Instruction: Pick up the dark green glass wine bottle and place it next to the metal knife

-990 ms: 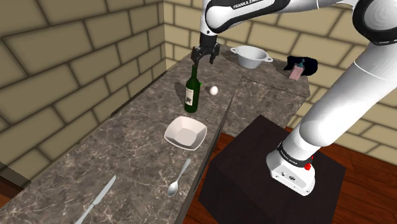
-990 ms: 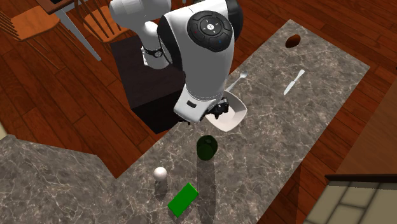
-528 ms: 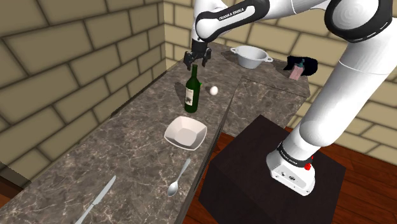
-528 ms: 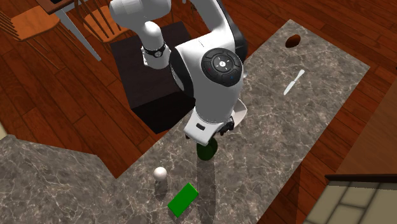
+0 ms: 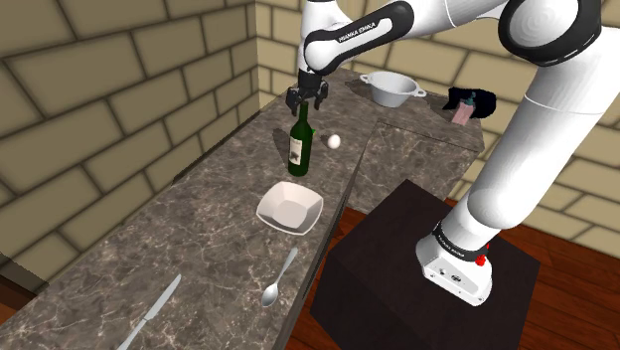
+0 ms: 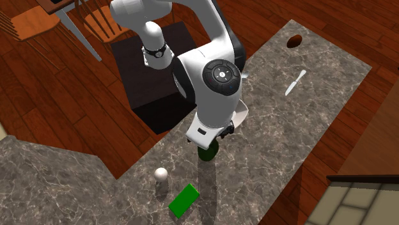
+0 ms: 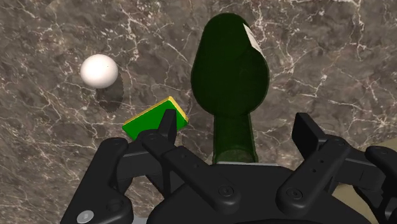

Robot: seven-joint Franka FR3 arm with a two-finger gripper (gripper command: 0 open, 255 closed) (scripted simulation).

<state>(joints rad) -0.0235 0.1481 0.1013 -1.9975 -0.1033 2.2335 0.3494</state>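
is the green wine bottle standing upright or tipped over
Upright: the dark green wine bottle stands on its base on the marbled counter, its neck pointing straight up into the open gripper.

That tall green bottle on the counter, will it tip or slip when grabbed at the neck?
Probably tippy: the bottle stands upright, tall on a narrow base, so a sideways nudge from the end effector might topple it. Its glossy neck looks smooth, likely slippery. It seems rigid and could break on the hard counter.
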